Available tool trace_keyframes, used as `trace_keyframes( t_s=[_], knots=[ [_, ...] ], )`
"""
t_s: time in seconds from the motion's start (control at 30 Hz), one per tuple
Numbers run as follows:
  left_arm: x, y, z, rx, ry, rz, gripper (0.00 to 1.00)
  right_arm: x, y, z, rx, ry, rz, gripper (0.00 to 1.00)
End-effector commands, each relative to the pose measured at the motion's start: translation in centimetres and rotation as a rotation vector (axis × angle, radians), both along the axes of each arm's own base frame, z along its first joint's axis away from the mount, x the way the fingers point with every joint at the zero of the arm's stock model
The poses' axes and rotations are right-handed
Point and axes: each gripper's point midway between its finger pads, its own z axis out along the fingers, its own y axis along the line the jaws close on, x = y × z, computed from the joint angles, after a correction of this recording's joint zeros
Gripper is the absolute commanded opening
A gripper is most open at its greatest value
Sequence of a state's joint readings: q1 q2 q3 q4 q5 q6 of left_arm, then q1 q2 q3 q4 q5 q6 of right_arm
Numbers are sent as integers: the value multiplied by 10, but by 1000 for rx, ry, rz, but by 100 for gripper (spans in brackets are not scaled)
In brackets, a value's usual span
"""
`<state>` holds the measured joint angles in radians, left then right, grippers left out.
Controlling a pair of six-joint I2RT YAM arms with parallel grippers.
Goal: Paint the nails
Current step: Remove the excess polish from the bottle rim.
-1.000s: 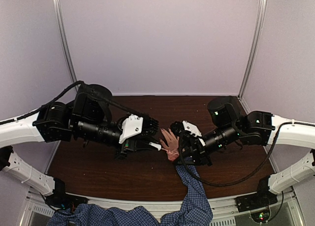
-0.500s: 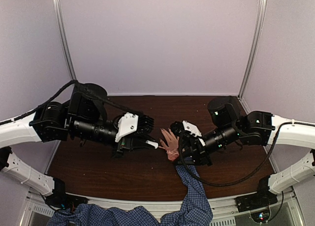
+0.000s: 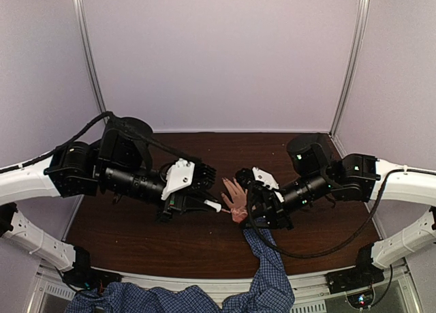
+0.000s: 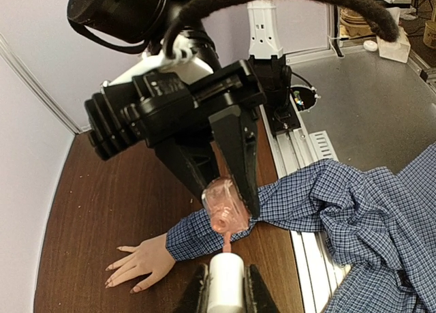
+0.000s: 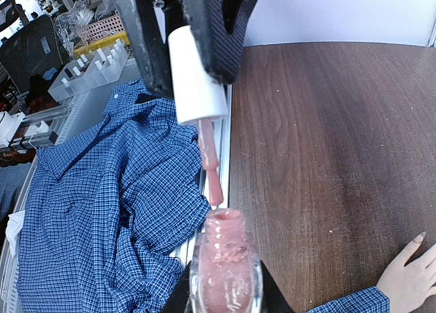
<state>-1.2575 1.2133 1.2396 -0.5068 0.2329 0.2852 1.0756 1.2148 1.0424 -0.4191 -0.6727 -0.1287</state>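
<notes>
A light-skinned hand in a blue checked sleeve lies flat on the brown table between both arms. Its nails tip the spread fingers; one nail shows in the right wrist view. My left gripper is shut on the white cap of a polish brush. Facing it, my right gripper is shut on the open pink polish bottle. The brush tip hangs just outside the bottle's mouth, above the sleeve and wrist. In the top view the left gripper and the right gripper meet over the hand.
The rest of the checked shirt spills over the table's near edge and the metal rail. The arm bases stand along that edge. Pale walls close in the back and both sides.
My left arm drew slightly back to the left half a second ago and has returned to the right, bringing the brush back to the bottle's mouth. The right arm and the hand stayed put.
</notes>
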Motion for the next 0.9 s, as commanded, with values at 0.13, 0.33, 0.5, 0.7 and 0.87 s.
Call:
trace_keyframes(
  t_s=[0.13, 0.33, 0.5, 0.7, 0.87],
  knots=[
    [1, -9, 10, -39, 13, -12, 0, -4, 2, -2, -6, -2, 20, 0],
    [1, -8, 12, -43, 11, -9, 0, -6, 2, -6, -16, -2, 22, 0],
    [2, -4, 16, -52, 3, 2, 0, -6, 2, -6, -17, -4, 25, 0],
    [1, -4, 15, -48, 8, -2, 0, -7, 3, -7, -24, -8, 29, 0],
    [0, -8, 12, -42, 15, -11, 0, -7, 3, -6, -22, -10, 29, 0]
  ],
)
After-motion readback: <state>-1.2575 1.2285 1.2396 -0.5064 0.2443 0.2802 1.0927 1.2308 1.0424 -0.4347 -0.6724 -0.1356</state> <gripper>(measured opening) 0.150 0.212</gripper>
